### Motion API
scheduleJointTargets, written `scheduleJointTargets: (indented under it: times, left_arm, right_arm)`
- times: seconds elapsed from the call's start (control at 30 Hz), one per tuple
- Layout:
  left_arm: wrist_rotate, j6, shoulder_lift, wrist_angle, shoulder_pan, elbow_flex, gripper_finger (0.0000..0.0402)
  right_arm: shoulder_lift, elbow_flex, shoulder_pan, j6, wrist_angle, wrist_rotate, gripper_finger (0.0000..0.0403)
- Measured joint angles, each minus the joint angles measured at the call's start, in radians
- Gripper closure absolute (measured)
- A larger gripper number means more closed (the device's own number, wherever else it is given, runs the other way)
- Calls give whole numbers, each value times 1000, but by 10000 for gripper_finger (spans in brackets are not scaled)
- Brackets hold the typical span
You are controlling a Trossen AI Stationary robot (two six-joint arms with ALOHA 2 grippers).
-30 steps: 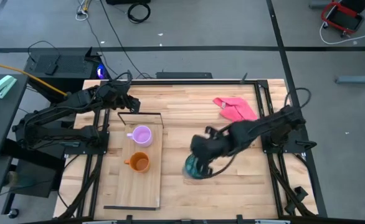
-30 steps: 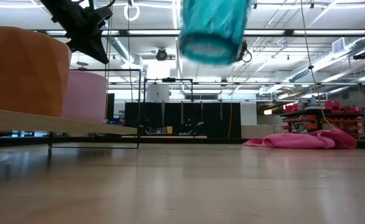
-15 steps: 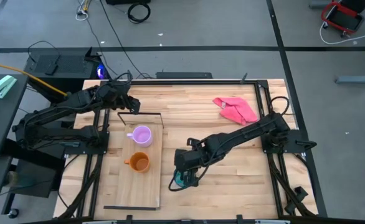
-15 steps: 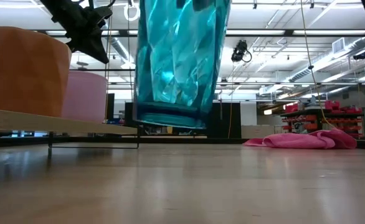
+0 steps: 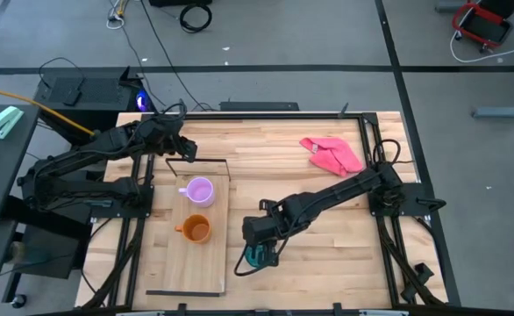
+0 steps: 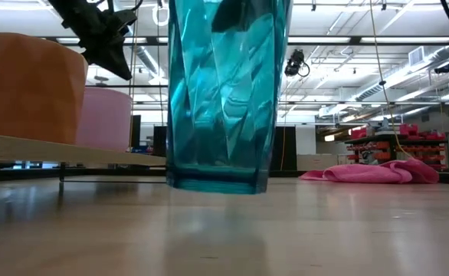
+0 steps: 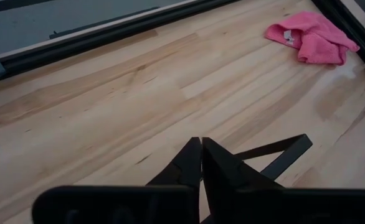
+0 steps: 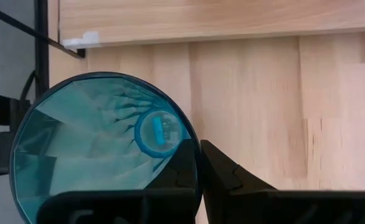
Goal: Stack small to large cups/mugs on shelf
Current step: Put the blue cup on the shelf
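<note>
- Right now the right gripper [image 5: 259, 254] sits low over the table [image 5: 327, 263], toward six o'clock of its middle, just off the shelf's long edge.
- Its jaws are pinched on the rim of the teal tumbler [image 6: 223, 92], one finger inside the wall and one outside, as the right wrist view shows [image 8: 101, 149].
- In the low view the tumbler stands upright with its base at or just above the table; whether it touches, I cannot tell.
- The shelf [image 5: 196, 263] is a light-wood plank lying toward nine o'clock of the table, with a thin black wire frame at its twelve-o'clock end.
- On the shelf, the lilac mug [image 5: 199, 190] stands nearer that frame and the orange mug [image 5: 196, 229] at its six-o'clock side, close but apart.
- The left gripper [image 5: 187, 151] hangs above the frame end of the shelf, jaws closed together and holding nothing, as its wrist view shows [image 7: 201, 163].
- A pink cloth [image 5: 332, 154] lies crumpled toward one o'clock, well apart from the cups.
</note>
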Motion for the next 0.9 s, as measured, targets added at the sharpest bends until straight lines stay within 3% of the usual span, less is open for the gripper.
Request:
scheduleJointTargets:
  times: [0.7,0.9]
  left_arm:
    - [7,0,0,-21,0,0,387]
    - [8,-1,0,-21,0,0,379]
  right_arm:
    - [0,-35,-8,-8,4,-18,394]
    - [0,-35,-8,-8,6,-18,365]
